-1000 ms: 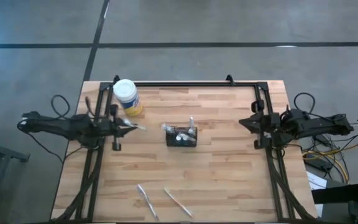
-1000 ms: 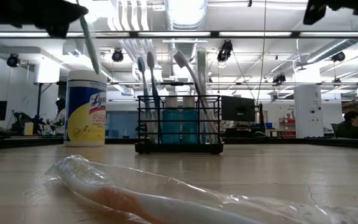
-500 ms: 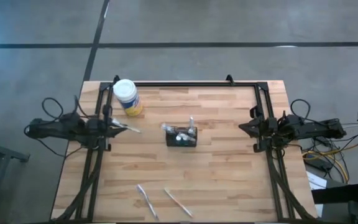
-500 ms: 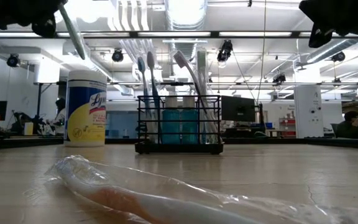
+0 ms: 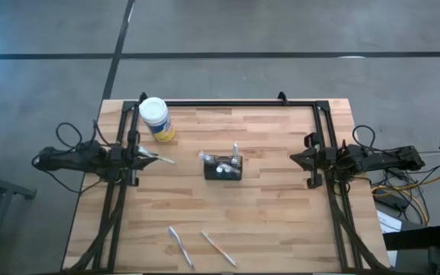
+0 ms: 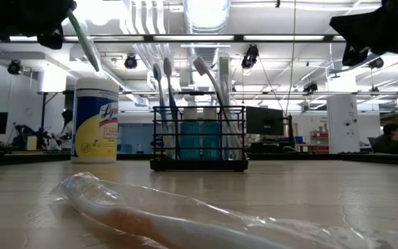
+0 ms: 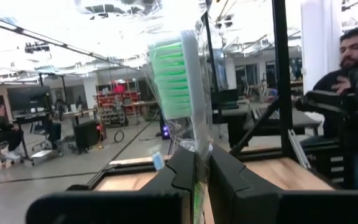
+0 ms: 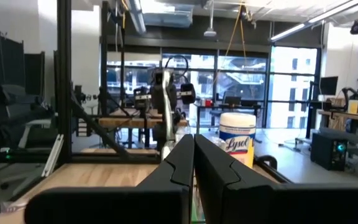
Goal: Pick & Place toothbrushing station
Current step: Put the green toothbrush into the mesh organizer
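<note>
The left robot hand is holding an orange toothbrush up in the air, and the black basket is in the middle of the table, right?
Not quite: the toothbrush in the left gripper has green bristles, as the left wrist view shows. It is held up, and the black basket does sit mid-table.

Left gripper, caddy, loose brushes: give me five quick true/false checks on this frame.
1. The left gripper is shut on a wrapped green-bristled toothbrush. True.
2. The black wire caddy is empty. False: several toothbrushes stand upright in it.
3. Two loose toothbrushes lie on the table on the side of the caddy away from the yellow jar. True.
4. The yellow jar lies tipped on its side. False: it stands upright, white lid on top.
5. The right gripper holds a toothbrush. False: it is shut on nothing, parked at the table's right edge.
</note>
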`<state>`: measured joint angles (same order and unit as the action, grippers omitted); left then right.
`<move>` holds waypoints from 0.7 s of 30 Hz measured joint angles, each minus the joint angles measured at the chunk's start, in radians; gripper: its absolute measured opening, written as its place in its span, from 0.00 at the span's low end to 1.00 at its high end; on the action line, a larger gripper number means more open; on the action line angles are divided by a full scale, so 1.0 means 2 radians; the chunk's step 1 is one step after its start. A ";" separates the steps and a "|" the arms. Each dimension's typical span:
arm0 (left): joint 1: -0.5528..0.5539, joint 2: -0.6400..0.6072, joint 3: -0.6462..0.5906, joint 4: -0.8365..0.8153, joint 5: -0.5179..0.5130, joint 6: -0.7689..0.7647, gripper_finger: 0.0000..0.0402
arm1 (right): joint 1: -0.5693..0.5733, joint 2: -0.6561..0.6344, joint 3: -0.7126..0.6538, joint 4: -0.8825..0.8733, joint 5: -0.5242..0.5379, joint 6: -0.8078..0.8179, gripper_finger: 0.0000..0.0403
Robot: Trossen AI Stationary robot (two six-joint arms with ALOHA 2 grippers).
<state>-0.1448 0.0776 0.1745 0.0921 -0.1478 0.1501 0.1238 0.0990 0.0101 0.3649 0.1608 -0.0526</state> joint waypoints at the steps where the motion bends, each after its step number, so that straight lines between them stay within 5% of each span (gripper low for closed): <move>1: 0.000 0.005 0.000 0.009 0.000 0.000 0.05 | 0.000 0.000 0.000 0.000 0.000 0.000 0.02; 11: 0.000 0.164 0.024 0.156 0.000 0.015 0.05 | 0.000 0.000 0.000 0.004 -0.001 -0.016 0.02; 21: 0.000 0.358 0.088 0.207 0.035 0.008 0.05 | 0.000 0.000 0.000 0.018 -0.001 -0.029 0.02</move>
<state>-0.1451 0.7944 0.3500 0.5059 -0.0771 0.1658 0.1238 0.0994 0.0101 0.4004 0.1596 -0.1107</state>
